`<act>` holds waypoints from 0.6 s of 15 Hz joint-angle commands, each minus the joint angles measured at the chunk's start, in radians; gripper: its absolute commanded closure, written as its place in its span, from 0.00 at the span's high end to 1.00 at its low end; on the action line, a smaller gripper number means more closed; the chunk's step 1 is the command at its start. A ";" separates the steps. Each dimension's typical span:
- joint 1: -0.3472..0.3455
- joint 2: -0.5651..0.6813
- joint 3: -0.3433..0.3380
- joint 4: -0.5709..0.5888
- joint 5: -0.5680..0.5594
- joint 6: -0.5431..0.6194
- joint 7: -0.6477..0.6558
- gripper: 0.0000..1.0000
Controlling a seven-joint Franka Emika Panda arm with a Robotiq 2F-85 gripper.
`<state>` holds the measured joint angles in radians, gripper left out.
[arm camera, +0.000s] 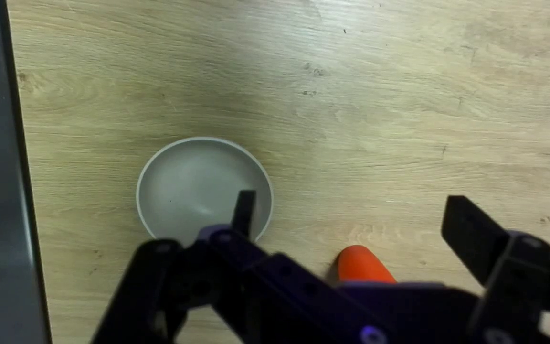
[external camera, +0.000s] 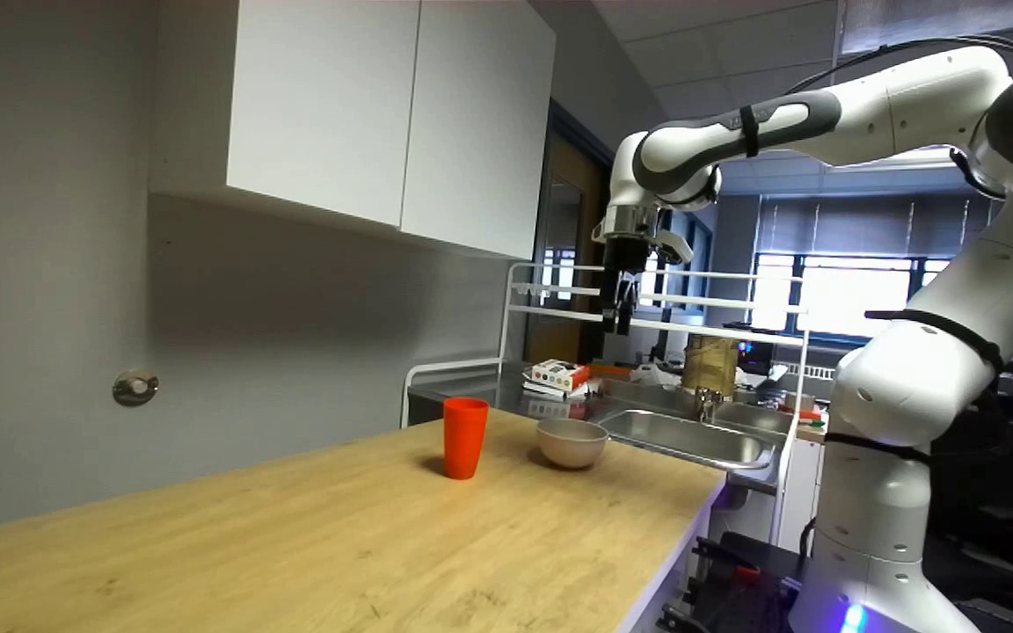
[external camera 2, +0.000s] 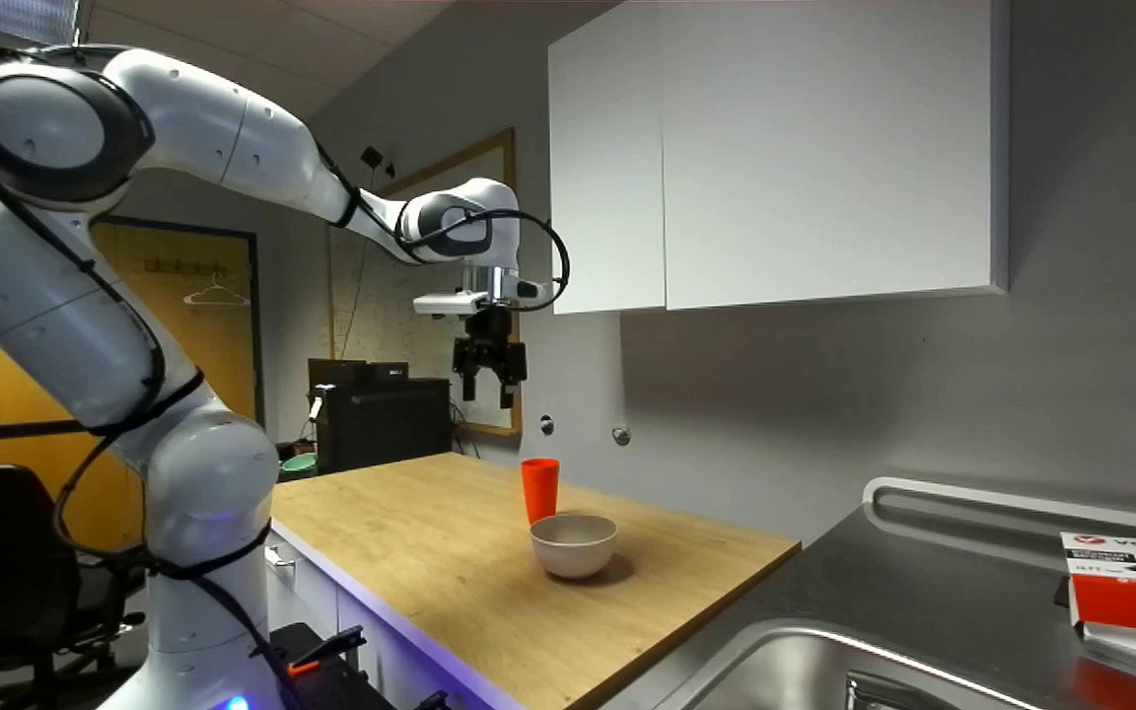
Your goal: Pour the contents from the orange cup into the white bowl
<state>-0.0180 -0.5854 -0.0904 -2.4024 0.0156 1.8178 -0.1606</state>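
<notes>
Gripper (external camera 2: 488, 394) high over worktop (external camera: 366, 563), fingers (arm camera: 475, 239) pointing down & spread wide, nothing held. Orange cup (external camera: 464, 438) upright, well below hand; wrist view shows it in the gap btwn fingers, back toward palm. White bowl (arm camera: 198, 191) also well below hand, off to one finger's side, that fingertip overlapping it in wrist view. Cup & bowl near each other, not touching. Gripper body hides most of cup in wrist view, mouth incl., so can't tell contents. Step in hand, my read: reach for cup; pour not yet begun. To do well: line hand up so cup sits mid-gap, then straight down, slow. Bowl-side finger must fit btwn cup & bowl, so watch it doesn't clip bowl rim. Close evenly, firm but w/o crushing; plastic wall may flex. Max care if cup's full: lift plumb, keep level till its base clears bowl rim, bring over bowl's middle, then tip gradually w/ lip low to cut splash.
</notes>
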 commanded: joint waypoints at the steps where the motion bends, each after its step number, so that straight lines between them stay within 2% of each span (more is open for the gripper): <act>1: -0.002 0.001 0.001 0.002 0.001 -0.003 0.000 1.00; 5: -0.002 0.001 0.001 0.002 0.001 -0.003 0.000 1.00; 9: 0.003 0.052 0.012 0.024 0.006 0.016 0.017 1.00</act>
<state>-0.0179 -0.5748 -0.0894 -2.4033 0.0158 1.8198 -0.1601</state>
